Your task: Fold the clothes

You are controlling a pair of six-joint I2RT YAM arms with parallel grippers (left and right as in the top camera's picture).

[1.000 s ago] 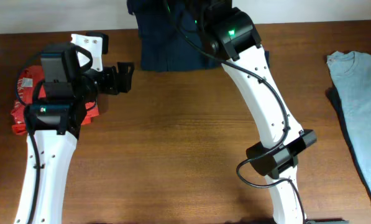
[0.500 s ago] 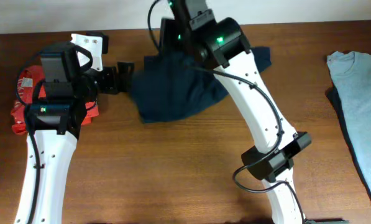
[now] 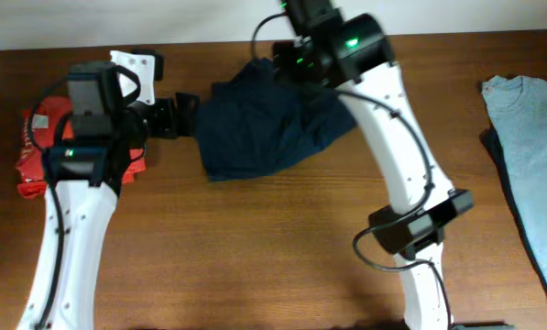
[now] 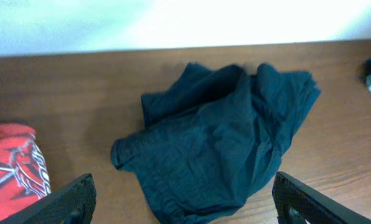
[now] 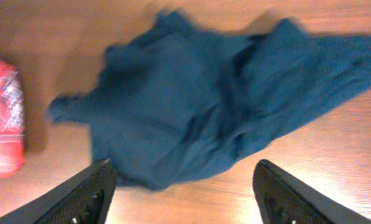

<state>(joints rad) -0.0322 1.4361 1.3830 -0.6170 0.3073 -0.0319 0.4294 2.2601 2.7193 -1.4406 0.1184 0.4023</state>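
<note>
Nearest the front edge of the brown wooden table (image 3: pixel 255 247), the two white arms come into view. The left arm (image 3: pixel 67 229) runs up the left side, and the right arm (image 3: pixel 406 183) stands right of centre, bending up and leftward over the tabletop. Further in, the left gripper (image 3: pixel 183 115) points to the right, its fingers spread wide with nothing between them. In its wrist view the navy garment (image 4: pixel 216 149) lies just ahead of the open fingertips, and whether it touches them cannot be told. Beside that arm, at the table's left edge, sits a red shirt bundle (image 3: pixel 35 151) with white lettering. The navy garment lies crumpled in a loose heap on the far middle of the table, just right of the left gripper and apart from the red shirt bundle. Over its far side hangs the right gripper (image 5: pixel 184 165), its fingers wide apart and empty, with the cloth lying on the wood beneath. At the right edge, well apart from the heap, a pale T-shirt (image 3: pixel 530 137) lies spread out. Beyond the table's far edge is a white wall (image 3: pixel 90 23).
</note>
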